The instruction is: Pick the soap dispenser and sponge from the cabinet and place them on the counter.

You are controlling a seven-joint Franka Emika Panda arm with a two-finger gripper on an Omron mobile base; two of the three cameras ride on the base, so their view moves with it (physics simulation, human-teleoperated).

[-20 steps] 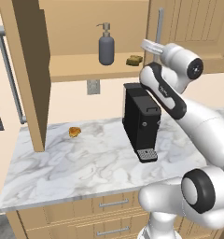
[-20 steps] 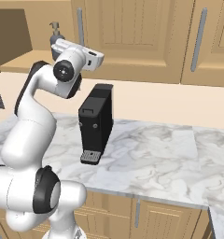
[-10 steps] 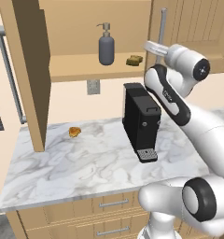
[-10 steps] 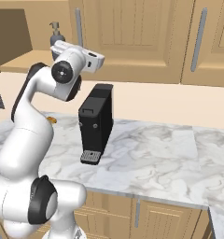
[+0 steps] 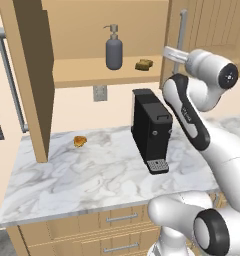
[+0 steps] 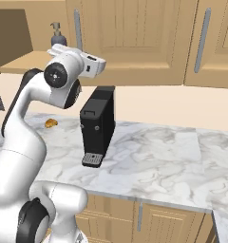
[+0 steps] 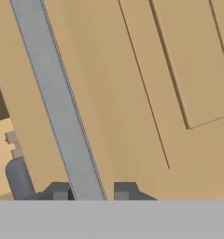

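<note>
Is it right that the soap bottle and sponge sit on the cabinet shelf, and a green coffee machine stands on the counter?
Not quite: the coffee machine is black, not green, as the left base view shows. The rest holds: the soap bottle and sponge sit on the cabinet shelf, and the machine stands on the counter.

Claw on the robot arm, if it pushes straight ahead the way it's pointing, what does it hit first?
Probably the grey bar handle running between the claw tips, then the cabinet door behind; depth is unclear.
</note>
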